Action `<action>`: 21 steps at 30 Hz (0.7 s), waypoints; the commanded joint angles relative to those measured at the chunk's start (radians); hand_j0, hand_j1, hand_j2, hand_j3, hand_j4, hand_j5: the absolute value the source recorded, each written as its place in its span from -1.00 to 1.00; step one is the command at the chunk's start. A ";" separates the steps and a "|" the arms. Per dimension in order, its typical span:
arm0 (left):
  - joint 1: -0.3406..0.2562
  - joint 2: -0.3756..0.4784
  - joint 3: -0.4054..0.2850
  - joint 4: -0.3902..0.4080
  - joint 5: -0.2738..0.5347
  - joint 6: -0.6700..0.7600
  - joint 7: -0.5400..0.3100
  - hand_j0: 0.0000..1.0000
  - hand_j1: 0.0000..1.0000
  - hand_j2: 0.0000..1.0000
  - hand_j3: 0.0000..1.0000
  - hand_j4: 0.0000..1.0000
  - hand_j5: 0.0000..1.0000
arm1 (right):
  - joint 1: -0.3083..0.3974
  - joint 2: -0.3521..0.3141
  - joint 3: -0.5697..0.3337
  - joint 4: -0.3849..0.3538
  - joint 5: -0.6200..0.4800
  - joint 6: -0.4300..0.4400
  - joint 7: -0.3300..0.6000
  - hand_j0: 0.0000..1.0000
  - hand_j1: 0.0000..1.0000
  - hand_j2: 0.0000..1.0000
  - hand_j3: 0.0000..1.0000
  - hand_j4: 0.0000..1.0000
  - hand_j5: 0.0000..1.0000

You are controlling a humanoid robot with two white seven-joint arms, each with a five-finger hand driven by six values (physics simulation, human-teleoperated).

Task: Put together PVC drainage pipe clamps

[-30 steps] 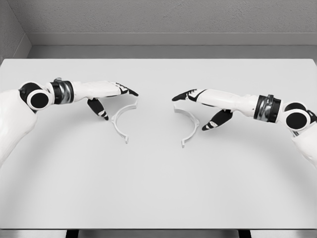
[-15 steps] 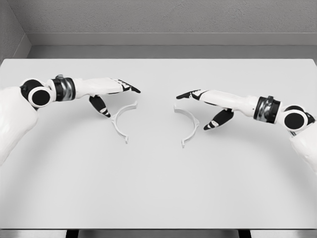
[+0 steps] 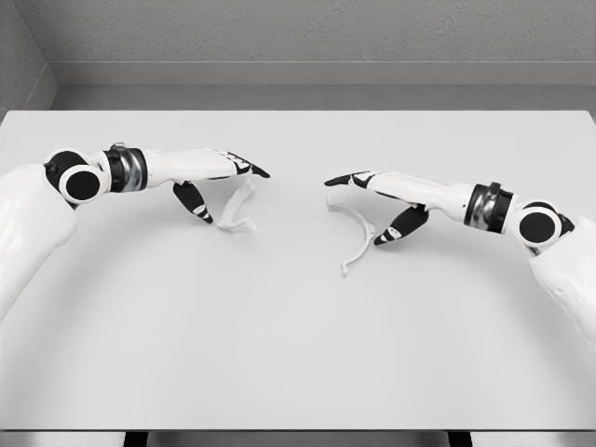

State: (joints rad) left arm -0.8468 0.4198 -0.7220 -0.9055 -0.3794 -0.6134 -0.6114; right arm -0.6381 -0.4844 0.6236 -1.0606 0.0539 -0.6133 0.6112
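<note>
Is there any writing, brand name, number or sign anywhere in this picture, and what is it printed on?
None: no text can be read anywhere in this view.
The two white clamp halves are plain, with no marking visible.
The left hand, the right hand and both arms show only white and black parts, no label.
The table and back wall are bare of signs.

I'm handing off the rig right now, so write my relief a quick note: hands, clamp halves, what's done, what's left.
Left hand: fingers still open around the left clamp half, which sits tilted, one end raised off the table.
Right hand: fingers over the top end of the right clamp half, thumb beside its arc; whether the grip is firm cannot be told. That half looks flat on the table.
Done: both halves reached, the left one lifting.
Left: secure both halves, bring the two together and join them. The halves remain apart.
</note>
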 commanded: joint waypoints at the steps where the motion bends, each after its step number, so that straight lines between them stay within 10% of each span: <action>1: 0.000 0.000 0.001 0.000 0.007 0.003 0.000 1.00 1.00 1.00 1.00 1.00 1.00 | 0.000 0.001 -0.001 0.007 -0.008 0.002 0.000 1.00 1.00 1.00 1.00 1.00 1.00; 21: -0.031 -0.056 0.095 0.010 0.004 0.003 0.000 1.00 1.00 1.00 1.00 1.00 1.00 | -0.008 0.030 0.010 0.021 -0.006 0.002 0.000 1.00 1.00 1.00 1.00 1.00 1.00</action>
State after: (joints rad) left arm -0.8774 0.3870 -0.6553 -0.8974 -0.3811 -0.6134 -0.6113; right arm -0.6458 -0.4561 0.6334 -1.0393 0.0555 -0.6132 0.6112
